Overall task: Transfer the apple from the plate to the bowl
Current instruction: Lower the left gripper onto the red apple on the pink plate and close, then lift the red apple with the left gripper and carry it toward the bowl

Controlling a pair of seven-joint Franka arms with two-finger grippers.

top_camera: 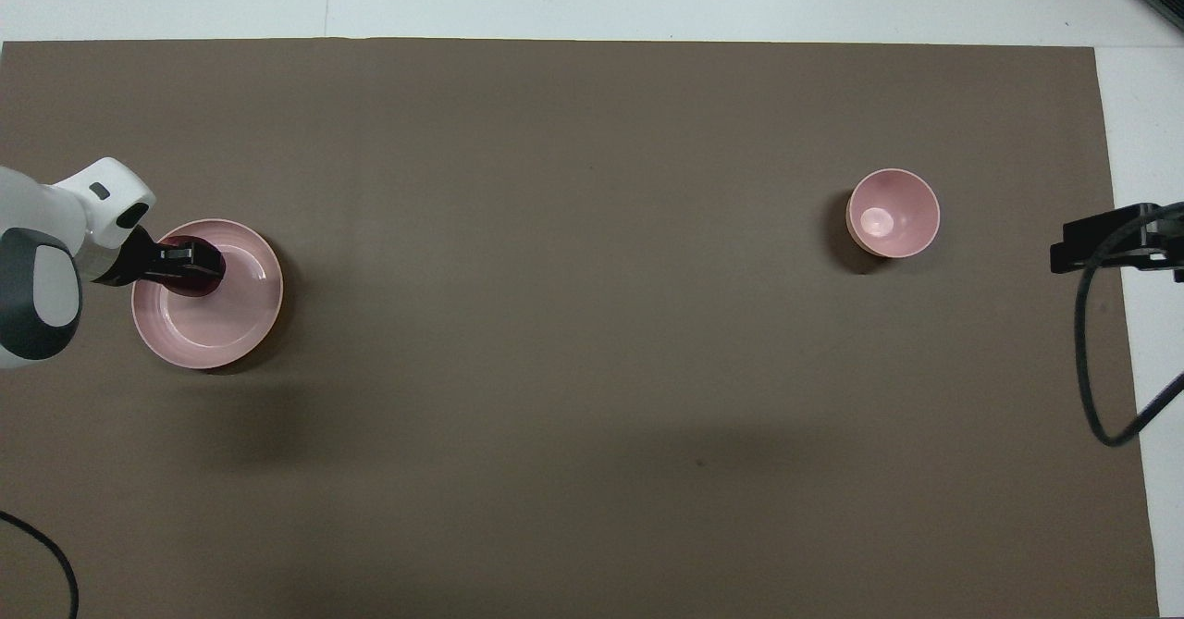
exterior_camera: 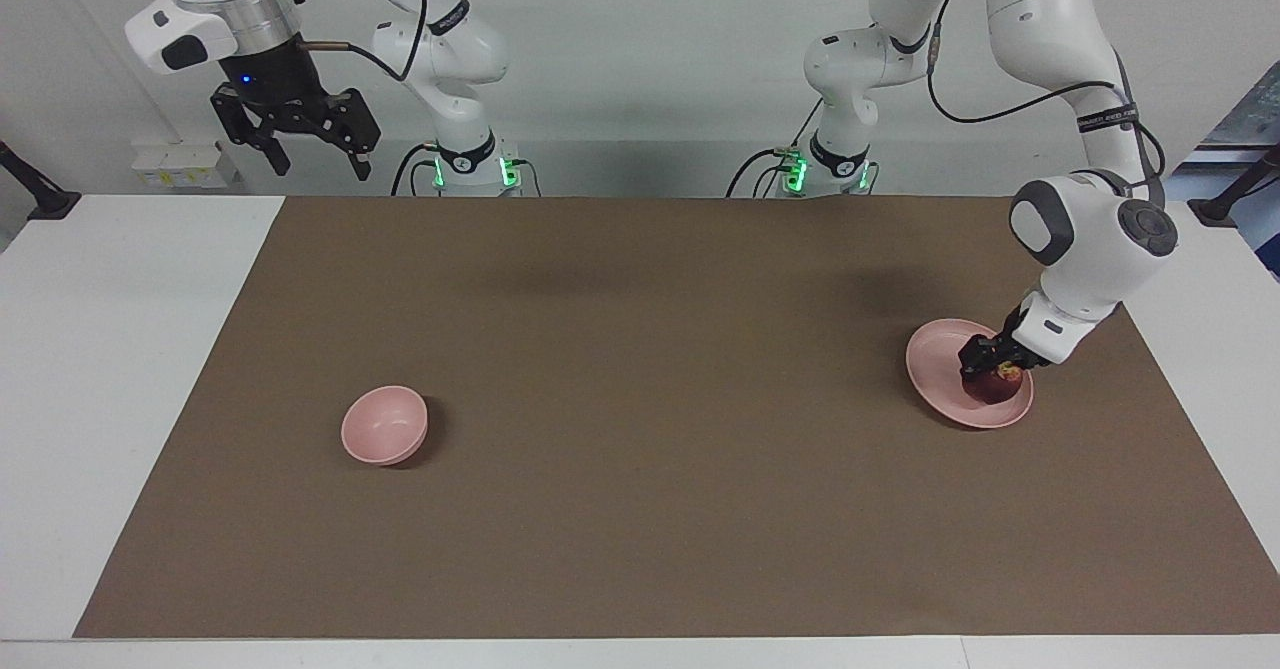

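The dark red apple [exterior_camera: 996,388] [top_camera: 207,281] is at the plate's [exterior_camera: 938,364] [top_camera: 231,323] edge toward the left arm's end of the table. My left gripper [exterior_camera: 990,374] [top_camera: 196,267] comes straight down on it and is shut on it. Whether the apple still touches the plate I cannot tell. The small deep pink bowl [exterior_camera: 385,425] [top_camera: 894,214] stands empty on the mat toward the right arm's end. My right gripper [exterior_camera: 322,165] waits open and empty, raised high at that end.
A brown mat [exterior_camera: 640,399] covers most of the white table [exterior_camera: 120,369]. A long stretch of bare mat lies between plate and bowl. A black cable [top_camera: 1096,351] hangs from the right arm over the mat's edge.
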